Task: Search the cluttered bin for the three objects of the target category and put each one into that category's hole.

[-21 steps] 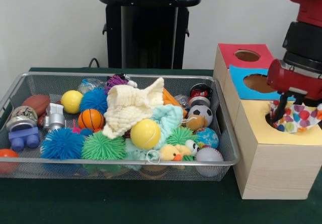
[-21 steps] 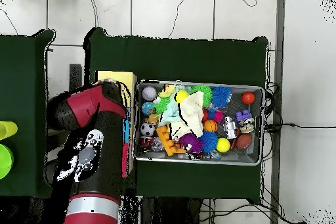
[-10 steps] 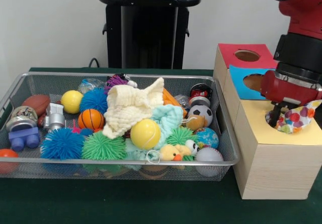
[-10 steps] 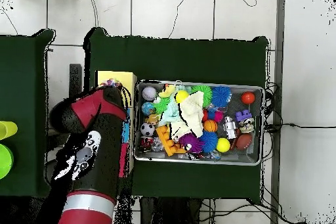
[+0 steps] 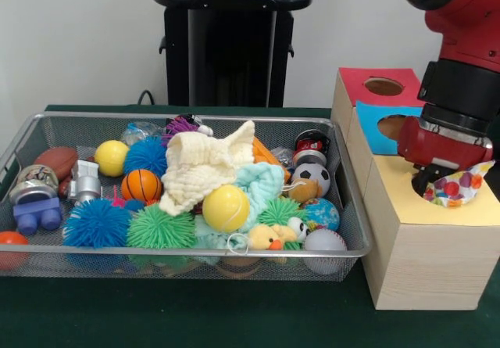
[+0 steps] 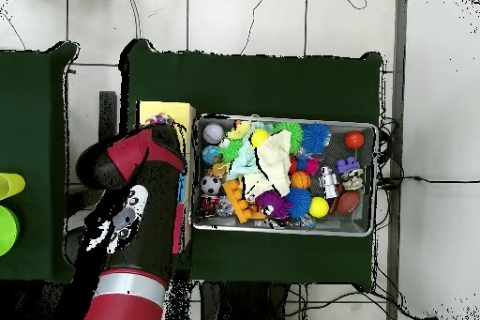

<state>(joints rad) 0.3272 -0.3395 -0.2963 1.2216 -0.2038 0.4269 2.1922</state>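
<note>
Polka-dot cloth (image 5: 458, 189) lay bunched over the hole in the yellow box top (image 5: 406, 207), near its far edge, its pointed corner aimed at the right edge; the gripper (image 5: 432, 182) sat just above its left end, grip state impossible to tell

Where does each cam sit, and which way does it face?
Front view: raised, across the table, angled down on the wire bin and wooden box; the red arm comes down at right, claw at the polka-dot cloth over the yellow hole.
Overhead view: above, straight down on the green table; the arm fills lower left.
Shared: bin, cream cloth, yellow box top.
</note>
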